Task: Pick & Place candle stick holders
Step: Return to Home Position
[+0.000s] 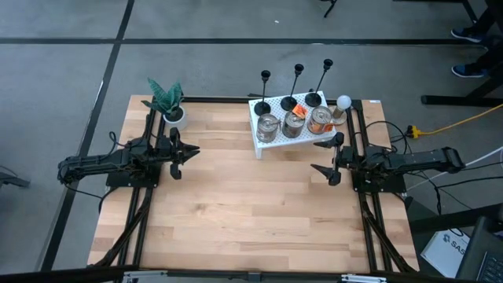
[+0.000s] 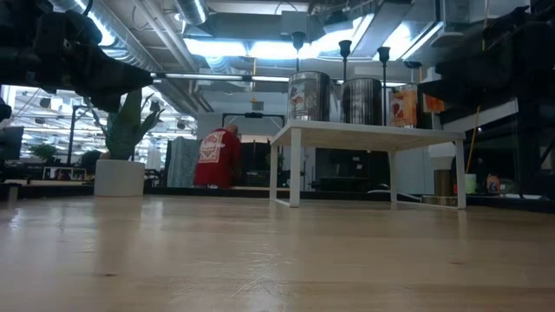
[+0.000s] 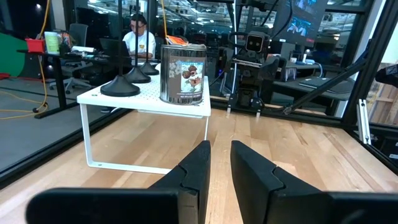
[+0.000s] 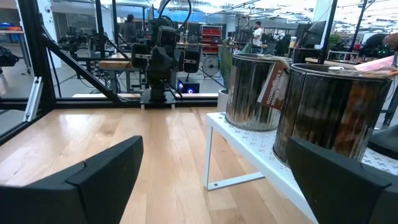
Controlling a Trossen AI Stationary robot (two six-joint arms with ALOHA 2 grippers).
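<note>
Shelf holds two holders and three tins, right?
Not quite: three holders stand on the shelf, not two, as the high view shows. The three tins are right.

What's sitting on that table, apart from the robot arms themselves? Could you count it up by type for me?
Candle stick holders: 3
Metal tins: 3
White ball: 1
Potted plant: 1
White shelf: 1
Total: 9

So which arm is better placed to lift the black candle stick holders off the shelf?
Right, probably: the right gripper is open beside the white perforated shelf holding the matte-black candle stick holders; the left gripper is farther off.
</note>
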